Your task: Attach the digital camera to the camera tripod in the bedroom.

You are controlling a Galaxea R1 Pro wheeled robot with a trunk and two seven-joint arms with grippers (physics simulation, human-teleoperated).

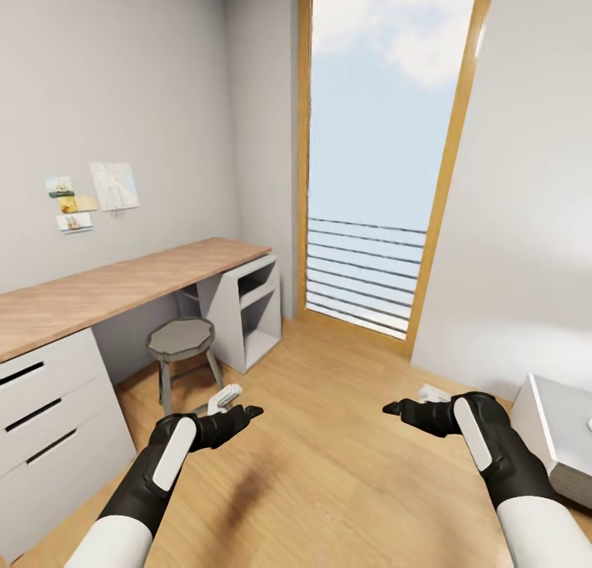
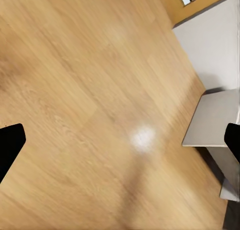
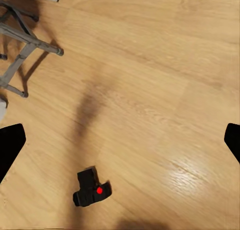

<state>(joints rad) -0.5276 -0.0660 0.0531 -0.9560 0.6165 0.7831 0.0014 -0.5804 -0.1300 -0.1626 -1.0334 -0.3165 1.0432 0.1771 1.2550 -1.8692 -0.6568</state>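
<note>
The digital camera [image 3: 91,188], small and black with a red dot, lies on the light wood floor in the right wrist view, apart from both grippers. My right gripper [image 3: 120,145] is open, its black fingertips [image 3: 10,147] at the frame's edges with only floor between them. My left gripper [image 2: 120,145] is open too, over bare planks. In the head view the left gripper [image 1: 238,416] and right gripper [image 1: 403,408] hang side by side above the floor, empty. The camera tripod is out of view.
A wooden desk [image 1: 123,284] with white drawers [image 1: 49,420] runs along the left wall. A grey stool [image 1: 181,338] stands before it, its legs [image 3: 20,45] near the camera. A tall window [image 1: 378,157] is ahead. A grey low block [image 1: 559,436] sits right.
</note>
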